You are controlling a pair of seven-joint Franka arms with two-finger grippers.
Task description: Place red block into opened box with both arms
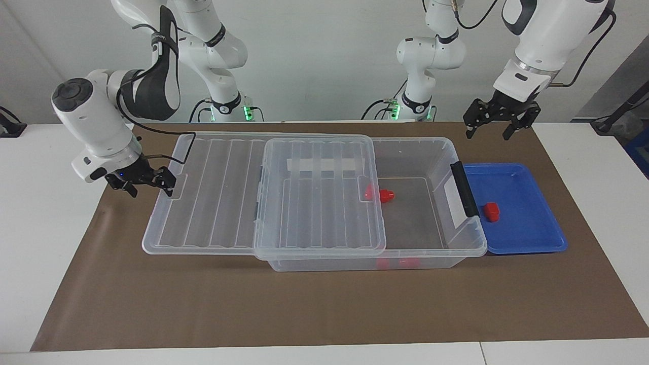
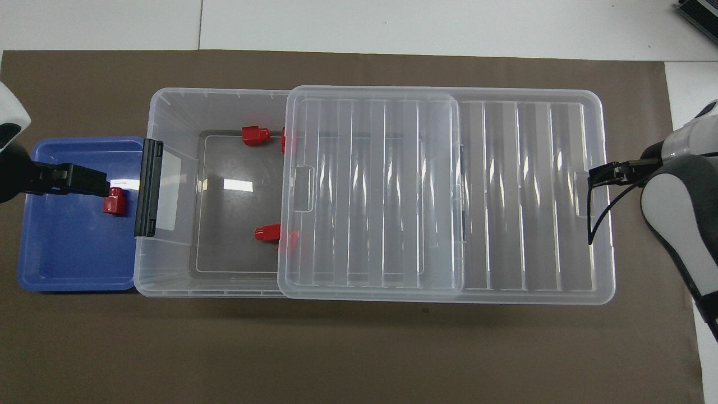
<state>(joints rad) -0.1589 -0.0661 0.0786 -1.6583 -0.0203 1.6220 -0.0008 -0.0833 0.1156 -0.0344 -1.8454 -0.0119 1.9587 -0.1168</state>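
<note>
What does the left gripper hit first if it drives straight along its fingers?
Likely the blue tray floor. The left gripper hangs open, pointing down, in line with the tray's middle from front to back. The red block also sits near the tray's middle, probably off that line; depth is uncertain.

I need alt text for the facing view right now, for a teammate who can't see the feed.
A clear box lies on a brown mat, its ribbed lid slid partway off toward the right arm's end, where the right end effector is at the lid's edge. A red block lies in a blue tray beside the box's latched end; the open left end effector hangs above the mat near that tray.
</note>
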